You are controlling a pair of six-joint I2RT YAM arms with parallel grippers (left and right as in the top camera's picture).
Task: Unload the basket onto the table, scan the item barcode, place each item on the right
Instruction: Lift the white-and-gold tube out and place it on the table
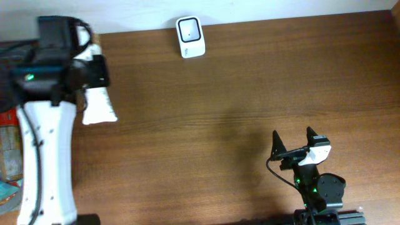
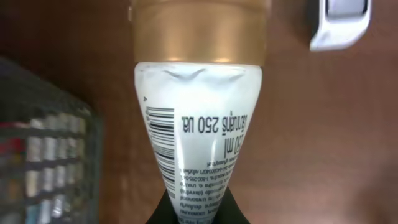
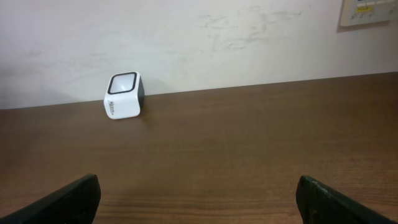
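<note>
White tube [image 2: 198, 130] in grip of left end effector [image 2: 198, 210]

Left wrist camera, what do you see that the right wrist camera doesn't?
Only the left wrist camera shows the white tube with its gold cap and barcode, pinched in the left fingers, plus a wire basket. Only the right wrist camera shows the wall and the right fingers, wide open and empty. Both show the white scanner and the brown table.

Soft, even light on the table [image 1: 237, 94]; left wrist view blurs at its edges, shadows faint.
</note>
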